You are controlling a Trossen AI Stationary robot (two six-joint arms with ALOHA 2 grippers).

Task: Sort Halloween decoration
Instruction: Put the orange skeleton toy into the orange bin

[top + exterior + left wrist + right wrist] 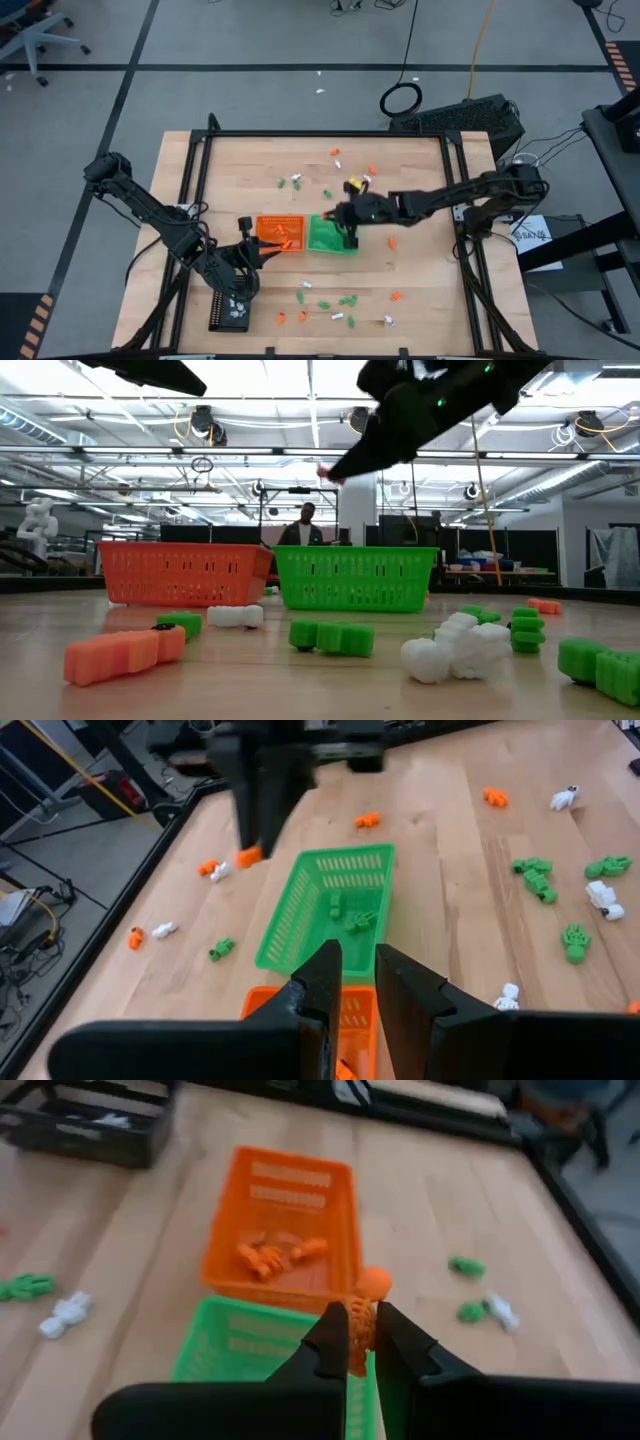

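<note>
Halloween decoration in our right gripper, over the green tray

Halloween decoration pieces [346, 300] lie all over our bench [420, 270]. They are tiny orange, green and white trinkets. Some sit near the front edge and some lie farther back.

Our right gripper [361, 1332] is closed tight on one orange trinket [367, 1306]. We hold it up in the air, above the green tray [332, 235]. It hangs near the side of that tray that touches the orange tray [280, 229]. In the high view our right arm reaches in from the right to the middle of the bench.

In the left wrist view, two green trinkets [350, 915] lie inside the green tray. In the right wrist view, a few orange trinkets [275, 1256] lie inside the orange tray. The two trays sit side by side and touch.

Our left gripper [356, 982] waits near the front left of the bench, close to the orange tray. Its fingers stand a little apart, with a thin gap between them, and we see nothing in them. A black tray [231, 308] sits just in front of it, with small white pieces inside.

Far behind the bench, in the low view, a person [307, 526] stands in the room.
</note>
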